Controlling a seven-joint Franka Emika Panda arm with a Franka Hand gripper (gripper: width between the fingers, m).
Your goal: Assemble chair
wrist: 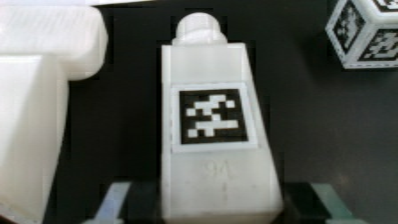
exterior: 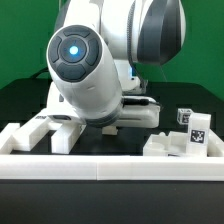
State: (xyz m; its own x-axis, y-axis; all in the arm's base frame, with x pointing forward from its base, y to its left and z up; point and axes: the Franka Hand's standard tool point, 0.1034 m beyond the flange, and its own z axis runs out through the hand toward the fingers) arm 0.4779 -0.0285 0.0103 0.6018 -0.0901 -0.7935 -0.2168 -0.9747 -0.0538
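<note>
A green backdrop (exterior: pixel 20 40) hangs behind a black table (exterior: pixel 20 100), which is fenced along the front by one long white rail (exterior: pixel 100 165). One white robot arm (exterior: pixel 90 70) fills the middle of the exterior view. Seen from the wrist, there are three chair parts. One long bar (wrist: pixel 214 90) lies flat on the black top and carries a single tag. One plain slab (wrist: pixel 45 90) lies just beside it, and one tagged cube (wrist: pixel 365 35) sits apart. The gripper (wrist: pixel 214 200) straddles the bar's end, and its two dark fingers (wrist: pixel 121 200) pinch the bar's sides. At the exterior view's right, more white pieces (exterior: pixel 165 148) bunch too closely to count.
</note>
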